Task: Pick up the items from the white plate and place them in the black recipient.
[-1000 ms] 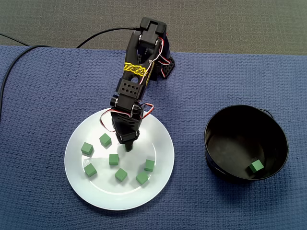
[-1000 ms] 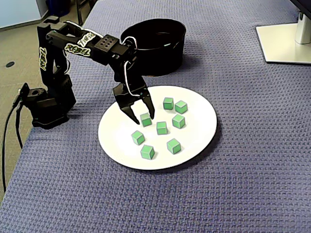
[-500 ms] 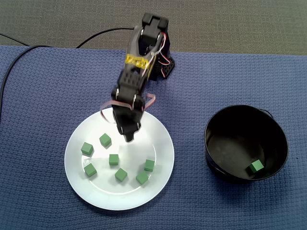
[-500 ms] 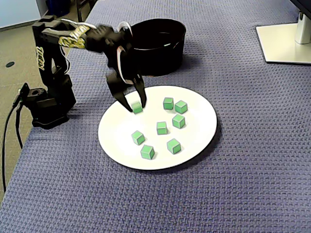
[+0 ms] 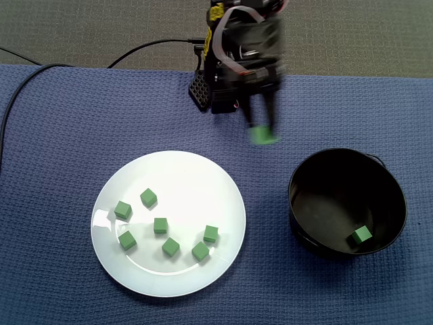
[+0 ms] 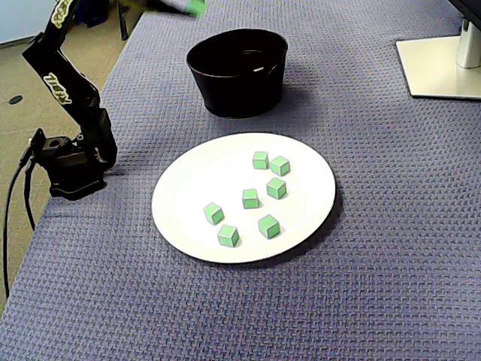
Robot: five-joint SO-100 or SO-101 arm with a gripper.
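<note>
seven small green cubes [image 5: 160, 225] rest on the round white plate [image 5: 196, 183], while your blurred black claw [image 5: 260, 128] is clamped on another green cube [image 5: 263, 137] aloft between plate and black bowl [image 5: 347, 152]; expect it light, rigid, best pinched across flat faces.

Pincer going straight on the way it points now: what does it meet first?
Probably the blue mat, just short of the black bowl's rim. The pincer, shut on a green cube, is blurred, so depth is uncertain.
</note>
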